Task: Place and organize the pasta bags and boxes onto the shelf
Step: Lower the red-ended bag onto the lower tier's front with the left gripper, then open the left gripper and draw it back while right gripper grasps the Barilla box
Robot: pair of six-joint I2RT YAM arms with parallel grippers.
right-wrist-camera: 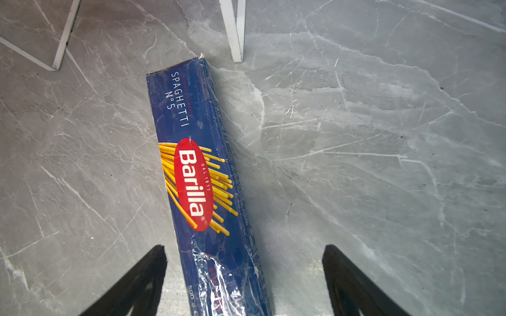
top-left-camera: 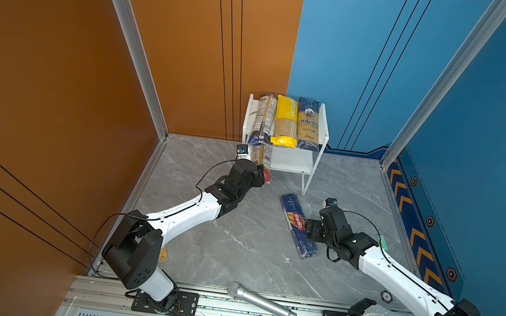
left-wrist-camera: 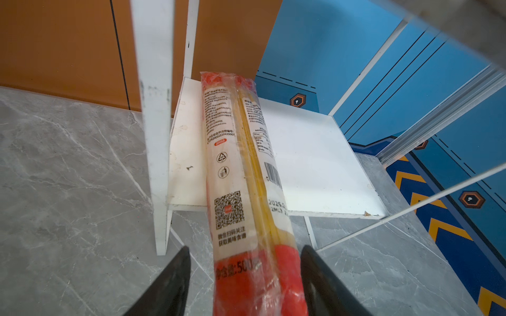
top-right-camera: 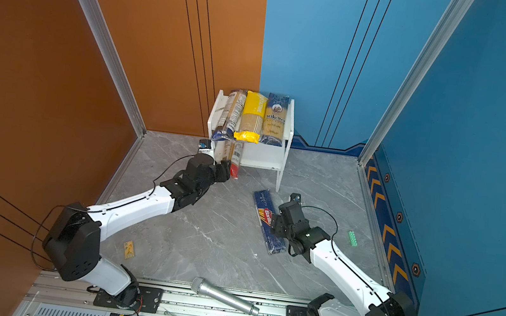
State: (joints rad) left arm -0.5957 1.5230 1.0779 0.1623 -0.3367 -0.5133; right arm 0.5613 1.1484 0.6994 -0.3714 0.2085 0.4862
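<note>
The white shelf (top-left-camera: 324, 131) stands against the back wall. Its upper board carries three packs side by side: a clear one with dark-blue ends (top-left-camera: 264, 117), a yellow one (top-left-camera: 286, 120) and a dark-blue Ankara one (top-left-camera: 308, 123). A red-ended pack (left-wrist-camera: 241, 164) lies lengthwise on the lower board (left-wrist-camera: 315, 164), at its left side, with its near red end sticking out over the floor. My left gripper (left-wrist-camera: 245, 249) is open astride that end, with a gap at one finger. The dark-blue Barilla box (right-wrist-camera: 191, 123) lies flat on the floor. My right gripper (right-wrist-camera: 244, 247) hangs open over it, both fingers apart from it.
A silver microphone (top-left-camera: 261, 301) lies across the front rail. A small green piece (top-left-camera: 384, 242) sits by the right wall and a small yellow card (top-right-camera: 129, 248) near the left arm's base. The shelf's thin white legs (right-wrist-camera: 235, 32) stand just beyond the Barilla box.
</note>
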